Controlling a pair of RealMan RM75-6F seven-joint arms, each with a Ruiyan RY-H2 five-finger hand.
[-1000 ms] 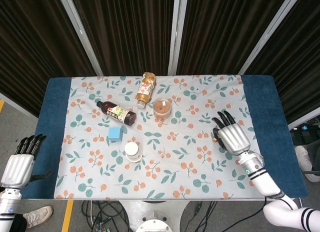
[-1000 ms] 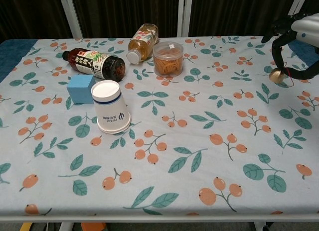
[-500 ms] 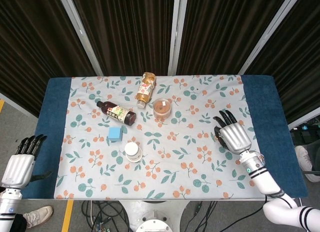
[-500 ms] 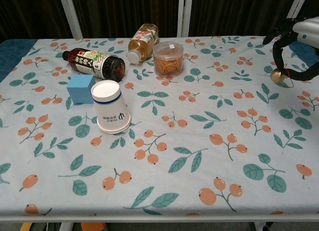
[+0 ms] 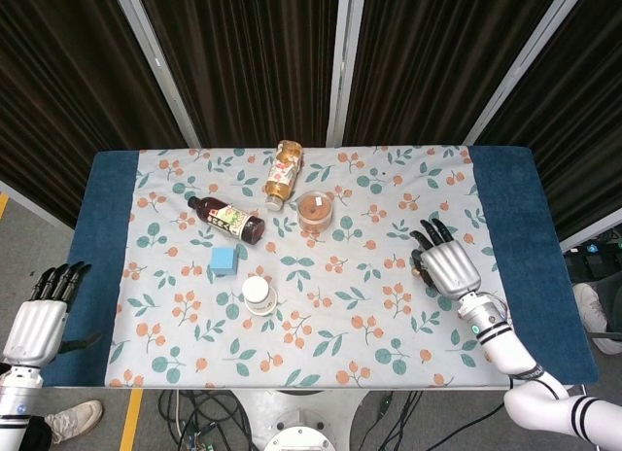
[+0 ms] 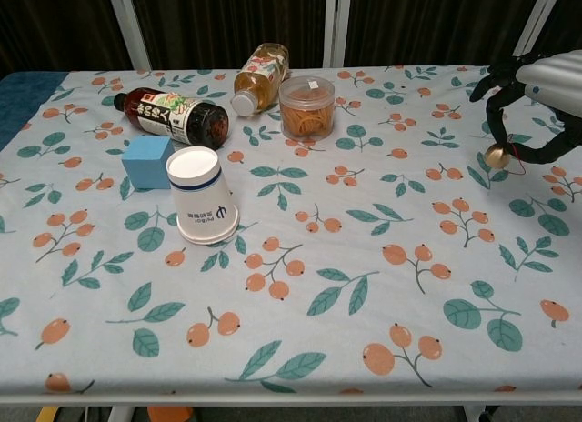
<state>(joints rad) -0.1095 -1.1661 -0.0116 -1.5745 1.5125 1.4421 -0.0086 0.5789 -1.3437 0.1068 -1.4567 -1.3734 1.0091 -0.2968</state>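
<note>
My right hand (image 5: 448, 265) hovers over the right part of the floral tablecloth (image 5: 389, 325), palm down, fingers spread and slightly curled, holding a small gold bell with a red string. The chest view shows it at the upper right edge (image 6: 523, 84) with its thumb hanging down. My left hand (image 5: 39, 315) hangs off the table's left side with its fingers straight and nothing in it. A clear tub of orange-brown bands (image 5: 315, 209) (image 6: 307, 106) is the other object nearest the right hand, well to its left.
A tea bottle (image 5: 283, 169) (image 6: 259, 72) and a dark sauce bottle (image 5: 226, 219) (image 6: 173, 115) lie on their sides. A blue cube (image 5: 224, 260) (image 6: 148, 161) sits beside an upturned white paper cup (image 5: 259, 295) (image 6: 202, 195). Blue cloth (image 5: 530, 237) borders both table ends.
My right hand has drifted slightly to the left, and its thumb sits lower in the chest view. The left hand and all objects but the gold bell in my right hand have stayed put.
</note>
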